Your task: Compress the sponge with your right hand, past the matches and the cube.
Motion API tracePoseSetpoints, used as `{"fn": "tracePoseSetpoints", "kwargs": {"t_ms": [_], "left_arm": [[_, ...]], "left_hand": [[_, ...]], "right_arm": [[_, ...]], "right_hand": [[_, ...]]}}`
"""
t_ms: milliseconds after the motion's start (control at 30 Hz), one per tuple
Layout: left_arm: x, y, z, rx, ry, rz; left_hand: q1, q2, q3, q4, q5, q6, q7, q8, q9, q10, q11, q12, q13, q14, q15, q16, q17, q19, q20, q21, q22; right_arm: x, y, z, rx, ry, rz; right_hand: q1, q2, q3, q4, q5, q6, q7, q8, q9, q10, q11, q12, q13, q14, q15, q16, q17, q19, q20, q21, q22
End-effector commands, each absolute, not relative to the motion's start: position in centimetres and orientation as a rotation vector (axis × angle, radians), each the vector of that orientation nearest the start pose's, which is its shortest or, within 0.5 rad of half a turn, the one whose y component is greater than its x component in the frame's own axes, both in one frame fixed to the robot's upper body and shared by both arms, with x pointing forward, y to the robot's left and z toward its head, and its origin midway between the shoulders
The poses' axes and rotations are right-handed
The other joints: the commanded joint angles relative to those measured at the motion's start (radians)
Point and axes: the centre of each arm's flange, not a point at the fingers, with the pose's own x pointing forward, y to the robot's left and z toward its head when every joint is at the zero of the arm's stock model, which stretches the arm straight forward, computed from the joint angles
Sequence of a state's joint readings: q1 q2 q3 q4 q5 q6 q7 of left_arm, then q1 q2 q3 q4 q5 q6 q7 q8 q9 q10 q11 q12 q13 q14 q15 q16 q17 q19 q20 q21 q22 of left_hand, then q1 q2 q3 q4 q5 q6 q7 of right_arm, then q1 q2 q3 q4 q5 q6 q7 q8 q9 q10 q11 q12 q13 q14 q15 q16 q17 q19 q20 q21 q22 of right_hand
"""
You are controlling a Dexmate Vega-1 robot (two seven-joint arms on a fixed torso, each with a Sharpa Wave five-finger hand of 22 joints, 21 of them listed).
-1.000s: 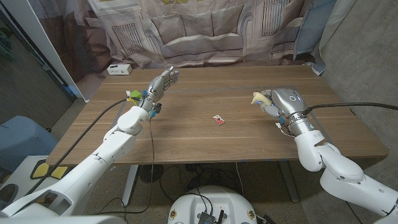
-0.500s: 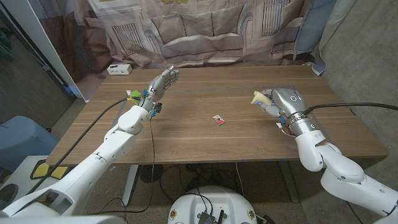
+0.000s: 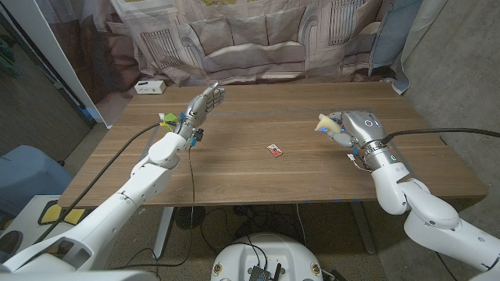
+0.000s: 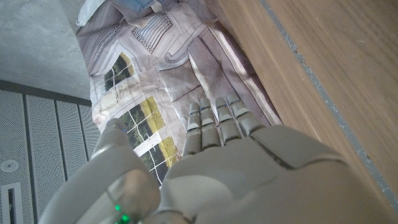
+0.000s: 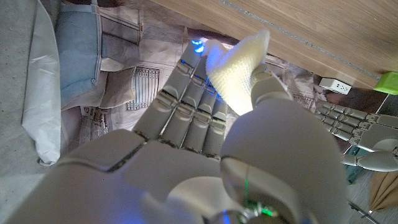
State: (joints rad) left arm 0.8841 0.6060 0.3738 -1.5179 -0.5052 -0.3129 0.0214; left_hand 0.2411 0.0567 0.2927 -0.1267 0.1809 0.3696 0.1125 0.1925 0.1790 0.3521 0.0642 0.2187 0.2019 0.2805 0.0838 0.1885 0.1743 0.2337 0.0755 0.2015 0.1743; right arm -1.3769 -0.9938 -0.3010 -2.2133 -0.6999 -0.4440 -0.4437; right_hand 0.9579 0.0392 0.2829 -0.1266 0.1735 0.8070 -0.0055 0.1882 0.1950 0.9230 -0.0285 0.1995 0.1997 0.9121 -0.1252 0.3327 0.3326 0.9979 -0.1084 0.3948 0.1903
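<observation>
Right hand (image 3: 353, 129) grips sponge (image 3: 328, 122) between fingers and thumb; left hand (image 3: 205, 104) spread, empty.

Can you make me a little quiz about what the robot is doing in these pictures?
1. True or false: the right hand grips the pale sponge.
2. What small red thing lies on the table between the two arms? A) a ball B) a matchbox C) a cup
3. Fill in: the left hand holds ____, its fingers straight.

Key: 1 true. 2 B, the matchbox. 3 nothing.
</observation>
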Motion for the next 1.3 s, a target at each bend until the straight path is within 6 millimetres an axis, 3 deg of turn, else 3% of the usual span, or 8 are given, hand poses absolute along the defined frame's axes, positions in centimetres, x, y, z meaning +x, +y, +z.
{"fn": "tracePoseSetpoints", "kwargs": {"t_ms": [33,333,833,1167,1200,1300], "left_arm": [[60.63,26.70,1.87,0.157,-0.748,-0.252],[60.77,26.55,1.96,0.155,-0.748,-0.254],[60.69,26.66,2.11,0.156,-0.751,-0.242],[60.73,26.74,2.24,0.155,-0.751,-0.240],[60.74,26.77,2.24,0.156,-0.750,-0.239],[60.76,26.80,2.22,0.155,-0.750,-0.241]], "left_hand": [[0.009,0.003,0.007,-0.001,0.000,0.012,0.001,-0.002,0.002,0.005,0.003,-0.003,0.003,0.008,0.001,0.000,0.006,0.007,0.004,-0.003,0.005],[0.010,0.004,0.007,0.000,0.000,0.011,0.001,-0.002,0.002,0.005,0.000,-0.003,0.003,0.009,0.001,0.000,0.006,0.008,0.004,-0.002,0.005],[0.011,0.005,0.008,-0.001,0.000,0.020,-0.002,0.000,0.002,0.014,-0.003,0.000,0.003,0.018,-0.008,0.003,0.005,0.011,0.000,-0.001,0.005],[0.011,0.004,0.009,-0.001,-0.001,0.022,-0.001,0.000,0.002,0.014,-0.002,0.000,0.003,0.019,-0.008,0.002,0.005,0.012,0.002,-0.001,0.005],[0.011,0.004,0.009,-0.001,-0.001,0.022,-0.001,0.000,0.002,0.015,-0.002,0.000,0.003,0.019,-0.008,0.002,0.005,0.012,0.002,-0.001,0.005],[0.012,0.004,0.009,-0.001,-0.001,0.023,-0.002,0.000,0.002,0.016,-0.001,0.000,0.003,0.020,-0.010,0.002,0.005,0.012,0.002,-0.001,0.005]], "right_arm": [[46.07,-26.59,-3.31,-1.435,-0.796,-0.412],[46.09,-26.70,-3.30,-1.433,-0.802,-0.420],[46.23,-26.80,-3.19,-1.412,-0.806,-0.440],[46.26,-26.76,-3.12,-1.408,-0.807,-0.468],[46.26,-26.67,-3.07,-1.413,-0.796,-0.479],[46.28,-26.65,-3.01,-1.413,-0.790,-0.487]], "right_hand": [[-0.010,-0.002,-0.003,-0.002,0.001,0.001,0.002,0.000,0.001,-0.002,0.002,-0.002,0.003,-0.006,-0.033,0.000,0.006,-0.003,0.000,-0.002,0.002],[0.000,0.003,-0.001,-0.008,0.004,0.003,-0.003,0.003,0.000,0.009,-0.007,0.004,0.002,0.000,-0.036,0.003,0.010,0.001,-0.002,0.001,0.001],[0.020,0.032,0.004,-0.015,0.005,0.042,-0.030,0.019,-0.001,0.046,-0.025,0.018,0.000,0.104,-0.082,0.047,0.025,0.057,-0.032,0.031,0.003],[0.076,0.061,0.025,-0.036,0.008,0.064,-0.044,0.024,-0.001,0.069,-0.054,0.025,0.000,0.138,-0.094,0.061,0.035,0.066,-0.042,0.044,0.006],[0.081,0.063,0.027,-0.036,0.008,0.066,-0.046,0.024,-0.001,0.076,-0.048,0.027,0.000,0.142,-0.093,0.061,0.036,0.070,-0.042,0.047,0.006],[0.100,0.078,0.036,-0.039,0.009,0.085,-0.059,0.029,-0.001,0.087,-0.070,0.030,0.000,0.164,-0.099,0.065,0.035,0.079,-0.051,0.056,0.008]]}}
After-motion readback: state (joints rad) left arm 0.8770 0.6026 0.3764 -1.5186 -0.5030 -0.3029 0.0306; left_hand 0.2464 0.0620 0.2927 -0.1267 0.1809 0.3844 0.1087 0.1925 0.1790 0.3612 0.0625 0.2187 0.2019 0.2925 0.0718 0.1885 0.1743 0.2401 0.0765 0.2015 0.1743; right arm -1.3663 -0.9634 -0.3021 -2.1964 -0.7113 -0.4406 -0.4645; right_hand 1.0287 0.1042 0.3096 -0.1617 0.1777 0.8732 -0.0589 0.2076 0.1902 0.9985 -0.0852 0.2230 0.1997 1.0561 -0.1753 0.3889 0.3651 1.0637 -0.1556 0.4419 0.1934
